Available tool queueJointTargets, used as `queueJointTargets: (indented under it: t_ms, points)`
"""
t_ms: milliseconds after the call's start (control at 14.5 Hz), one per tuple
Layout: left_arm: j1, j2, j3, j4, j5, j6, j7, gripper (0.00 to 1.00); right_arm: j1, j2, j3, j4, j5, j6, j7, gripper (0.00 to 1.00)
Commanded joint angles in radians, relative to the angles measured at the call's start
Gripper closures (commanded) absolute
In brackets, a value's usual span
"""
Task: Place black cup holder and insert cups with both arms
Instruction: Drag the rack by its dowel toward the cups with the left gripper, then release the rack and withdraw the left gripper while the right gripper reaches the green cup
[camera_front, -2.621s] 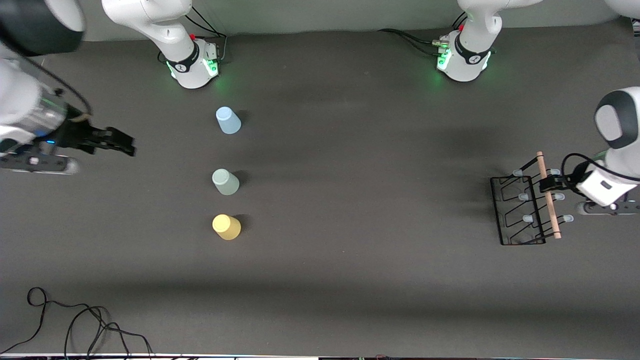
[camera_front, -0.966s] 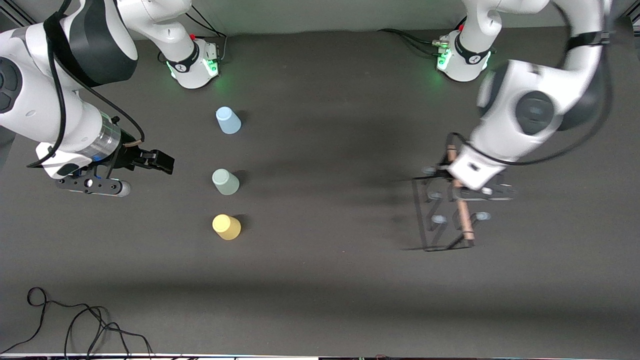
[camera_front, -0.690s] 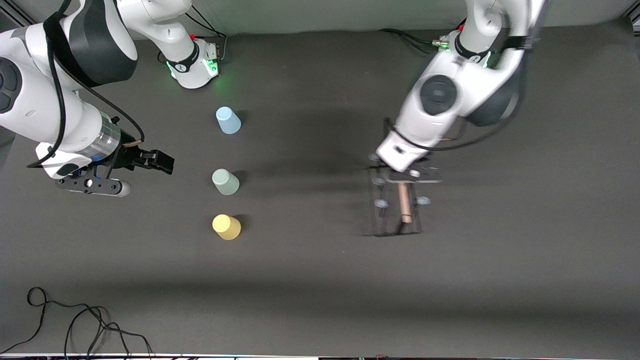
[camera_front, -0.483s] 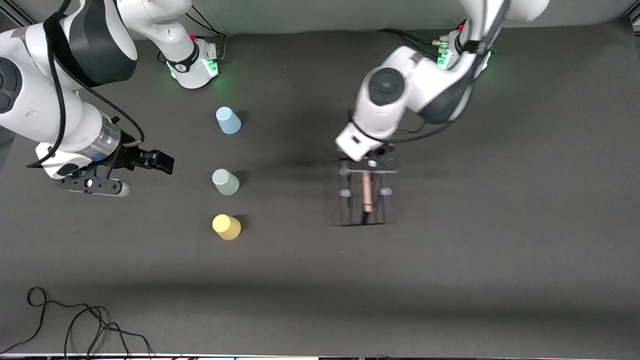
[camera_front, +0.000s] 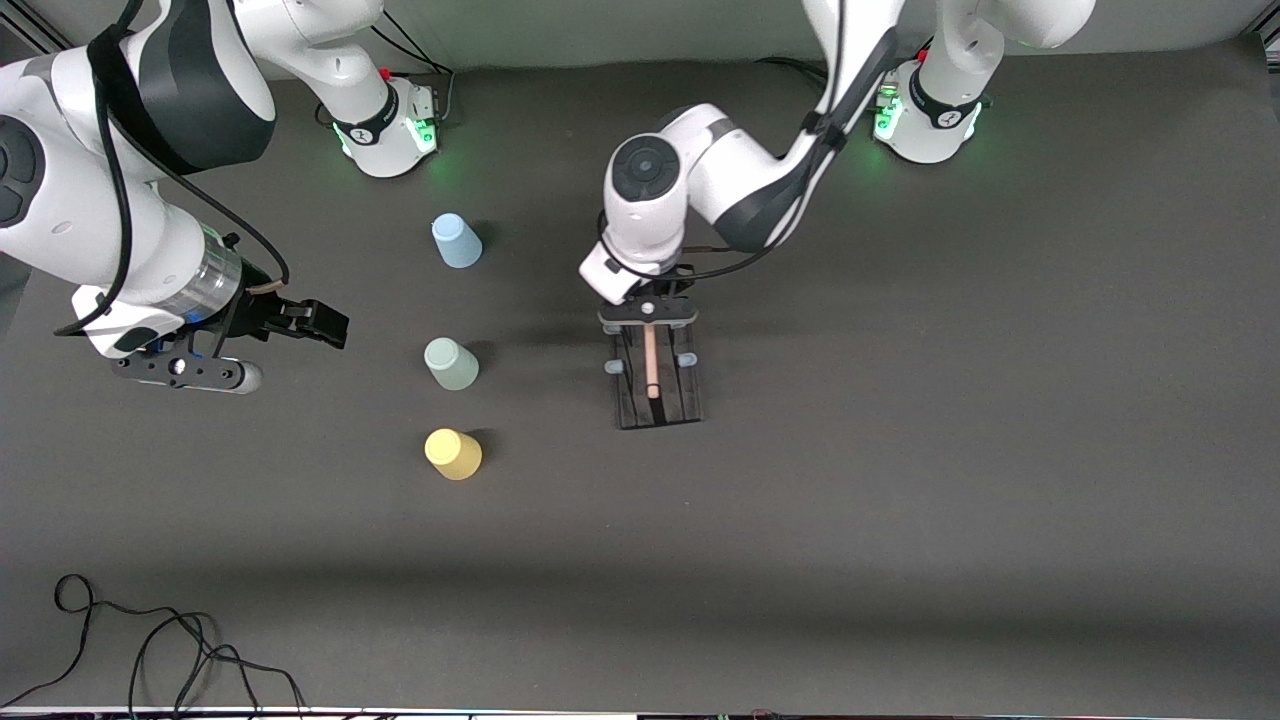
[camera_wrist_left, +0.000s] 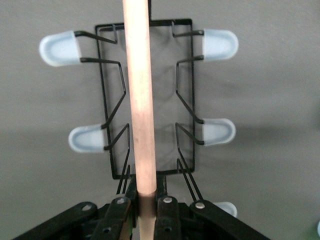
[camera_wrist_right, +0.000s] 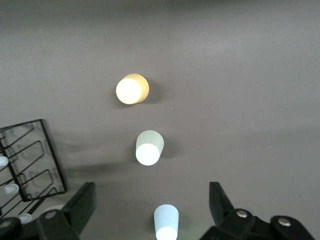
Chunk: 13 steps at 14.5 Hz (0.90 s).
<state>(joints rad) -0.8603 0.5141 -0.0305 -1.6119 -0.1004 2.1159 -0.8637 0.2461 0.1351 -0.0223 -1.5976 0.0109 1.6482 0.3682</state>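
Pretty plain setup: the whole work surface is a dark grey table (camera_front: 900, 560) with a matte, cloth-like top, lit unevenly, so soft shadow bands run across it. Along the edge farthest from the front camera there's a pale grey-green wall (camera_front: 600, 30). A loose black cable (camera_front: 170, 650) lies coiled at the near corner, toward the right arm's end. A thin light strip (camera_front: 400, 714) runs along the near edge.
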Motion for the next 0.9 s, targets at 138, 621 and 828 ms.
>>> queueJointTargets:
  t_ms: [138,621,828]
  points:
    - [-0.016,0.033,0.0,0.046,0.001,0.013,-0.035,0.83,0.01,-0.015,-0.004,-0.031,0.007,0.002,0.046,0.0]
    - [0.078,-0.075,0.004,0.102,0.019,-0.086,0.029,0.0,0.107,-0.052,-0.007,-0.306,0.009,0.306,0.184,0.0]
    - [0.187,-0.164,0.006,0.155,0.024,-0.317,0.095,0.0,0.105,-0.061,-0.007,-0.454,0.009,0.444,0.186,0.0]
